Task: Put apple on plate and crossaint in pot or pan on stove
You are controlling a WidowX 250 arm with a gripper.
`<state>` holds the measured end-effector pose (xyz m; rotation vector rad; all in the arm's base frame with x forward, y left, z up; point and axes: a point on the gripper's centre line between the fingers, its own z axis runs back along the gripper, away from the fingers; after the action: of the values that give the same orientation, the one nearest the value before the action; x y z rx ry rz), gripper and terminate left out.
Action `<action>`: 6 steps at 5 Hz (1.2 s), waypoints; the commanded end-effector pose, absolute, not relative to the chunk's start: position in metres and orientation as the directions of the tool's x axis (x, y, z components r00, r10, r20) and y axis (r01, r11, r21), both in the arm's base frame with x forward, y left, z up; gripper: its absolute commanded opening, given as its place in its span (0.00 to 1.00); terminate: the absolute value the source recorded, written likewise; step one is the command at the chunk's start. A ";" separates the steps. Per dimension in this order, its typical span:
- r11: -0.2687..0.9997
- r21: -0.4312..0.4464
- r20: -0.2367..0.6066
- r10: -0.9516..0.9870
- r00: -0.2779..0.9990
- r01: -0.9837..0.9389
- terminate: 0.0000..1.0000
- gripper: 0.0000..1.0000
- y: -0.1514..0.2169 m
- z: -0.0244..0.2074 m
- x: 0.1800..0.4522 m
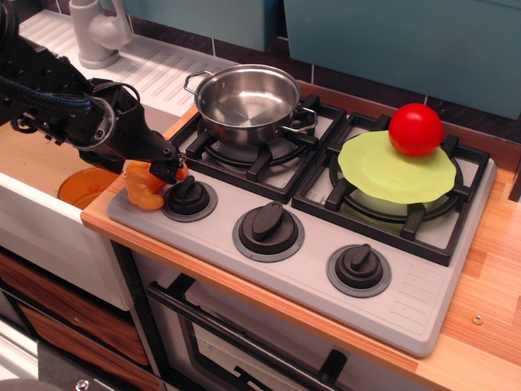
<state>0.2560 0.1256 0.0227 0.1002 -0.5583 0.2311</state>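
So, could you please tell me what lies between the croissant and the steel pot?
In the one camera view, the gripper sits at the croissant; beyond it, only the black burner grate lies before the steel pot.
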 end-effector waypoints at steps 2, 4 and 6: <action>0.970 0.034 0.504 0.190 0.843 -0.240 0.00 0.00 0.119 0.022 0.258; 0.970 0.053 0.434 0.193 0.880 -0.238 0.00 0.00 0.114 0.056 0.258; 0.964 0.085 0.404 0.196 0.893 -0.250 0.00 0.00 0.111 0.110 0.271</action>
<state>0.2625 0.1120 0.0916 0.1170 -0.3475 0.2408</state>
